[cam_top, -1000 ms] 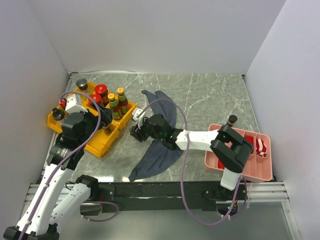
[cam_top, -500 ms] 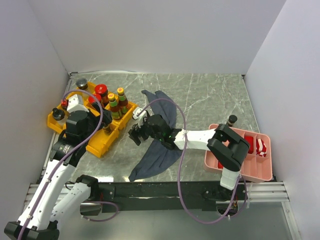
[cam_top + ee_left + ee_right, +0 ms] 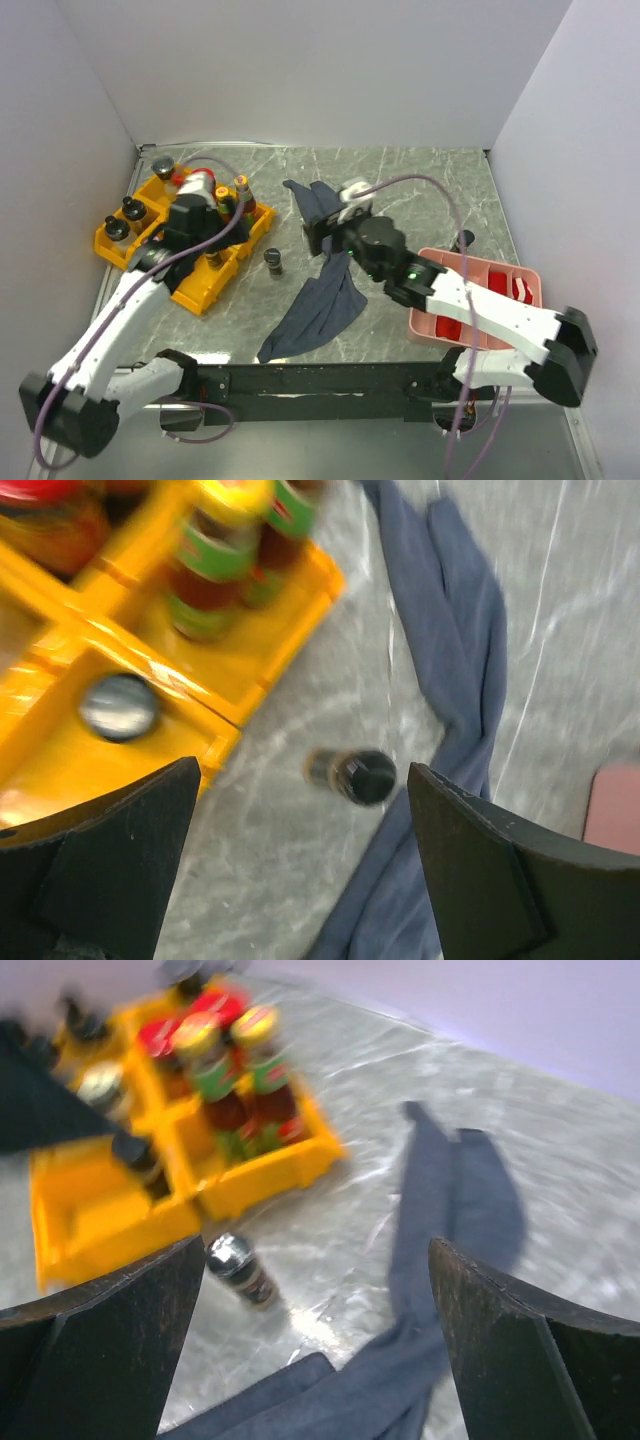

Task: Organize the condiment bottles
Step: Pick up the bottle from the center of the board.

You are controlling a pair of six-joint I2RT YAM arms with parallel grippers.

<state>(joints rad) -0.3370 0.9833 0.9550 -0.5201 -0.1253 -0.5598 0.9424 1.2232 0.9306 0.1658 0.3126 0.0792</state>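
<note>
Two trays (image 3: 205, 292), one cloth (image 3: 320, 310), about ten bottles (image 3: 272, 261)

Your grey, white-veined marble worktop (image 3: 420, 190) carries four things directly. At your left sits a yellow-orange plastic compartment tray (image 3: 200, 300), set at an angle to the walls. At its far corner, a silver-capped jar (image 3: 160, 165) stands in the tray. A small dark bottle with a black cap (image 3: 272, 262) stands alone on the bare stone, between the yellow-orange tray and a crumpled dark grey-blue cloth (image 3: 320, 305). The cloth runs from near the back of the worktop down towards the near edge. On your right, at the near edge, lies a pink plastic divided tray (image 3: 425, 325), apart from the cloth.
</note>
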